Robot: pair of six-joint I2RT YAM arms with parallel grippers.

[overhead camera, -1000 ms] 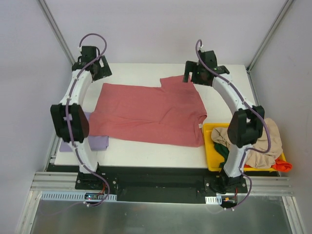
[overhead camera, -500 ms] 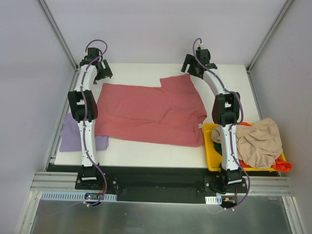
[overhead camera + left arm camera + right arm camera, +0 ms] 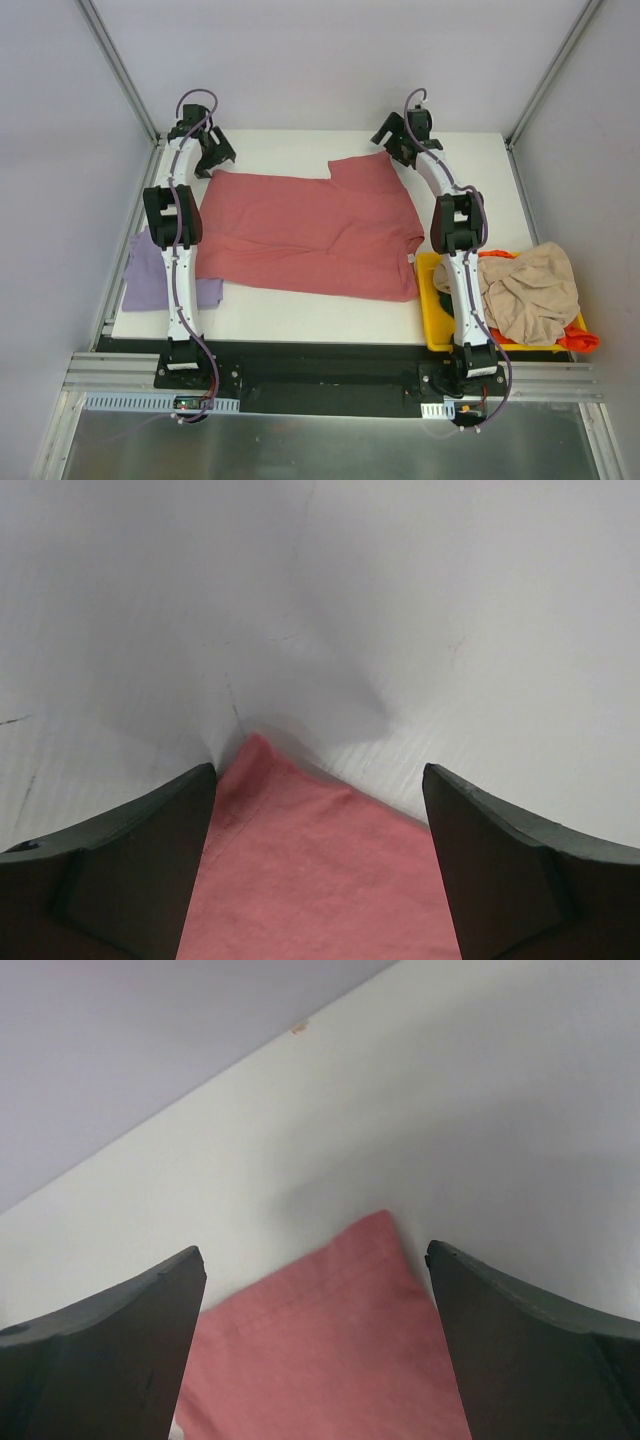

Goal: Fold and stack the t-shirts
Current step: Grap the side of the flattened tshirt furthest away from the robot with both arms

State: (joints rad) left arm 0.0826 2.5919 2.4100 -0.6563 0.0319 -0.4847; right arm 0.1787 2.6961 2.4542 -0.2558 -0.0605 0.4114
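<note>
Nearest on the right, the yellow bin [image 3: 432, 335] holds a heap of waiting tees with a beige one [image 3: 525, 290] on top. On the left a lavender tee [image 3: 150, 280] lies flat at the edge of the worktop [image 3: 300, 310].

Between them the pink-red tee [image 3: 310, 235] is spread flat across the middle, its white tag [image 3: 411, 258] just beside the bin.

At the far edge both arms reach out. The left claw [image 3: 318, 780] is released, its fingers straddling the tee's far left corner without touching it. The right claw [image 3: 315, 1255] is likewise spread wide around the far right corner, which looks like a sleeve tip.

The risk I see is a thin bite. Only the corner tips sit between the fingers, so a pinch could catch a sliver that slips out on the lift, or miss entirely. If one side grips and the other does not, the fold would likely come over skewed. A sleeve lifted against a body corner could also bunch the cloth.
</note>
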